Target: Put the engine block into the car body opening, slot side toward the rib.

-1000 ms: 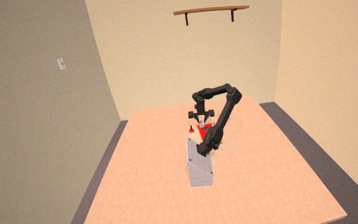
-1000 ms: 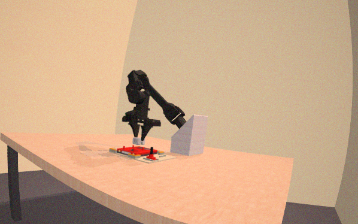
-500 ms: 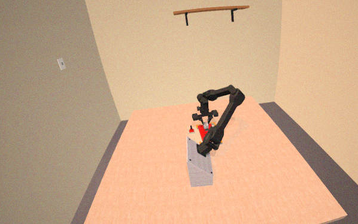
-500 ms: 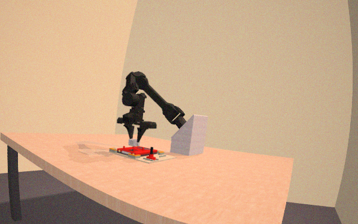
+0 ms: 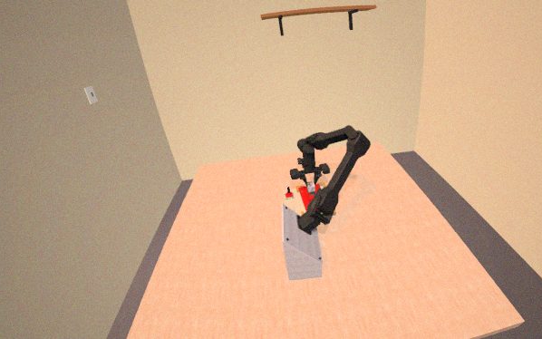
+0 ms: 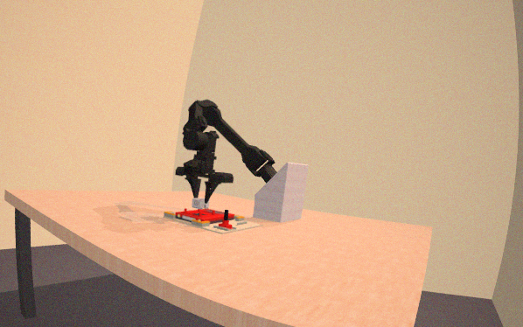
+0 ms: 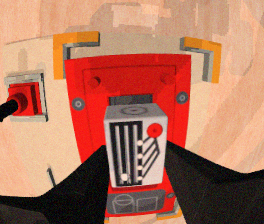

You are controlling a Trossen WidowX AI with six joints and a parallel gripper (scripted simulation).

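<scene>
The engine block (image 5: 311, 186) (image 6: 198, 203) (image 7: 135, 150) is a light grey box with black stripes and a red dot on its top face. My gripper (image 5: 311, 183) (image 6: 201, 201) (image 7: 135, 148) is shut on it and holds it upright over the red car body (image 5: 304, 196) (image 6: 222, 215) (image 7: 77, 82). In the exterior view the block is just above the body. In the wrist view the block hides most of the opening (image 7: 130, 99); only its dark far end shows. The rib and the block's slot side cannot be made out.
Orange and grey corner brackets (image 7: 76, 38) (image 7: 213, 57) stand around the car body on a pale board (image 6: 252, 229) (image 7: 48, 145). A red block with a black stick (image 5: 289, 194) (image 6: 226, 223) (image 7: 25, 100) stands beside the body. The arm's grey wedge base (image 5: 303, 263) (image 6: 292, 192) is nearby.
</scene>
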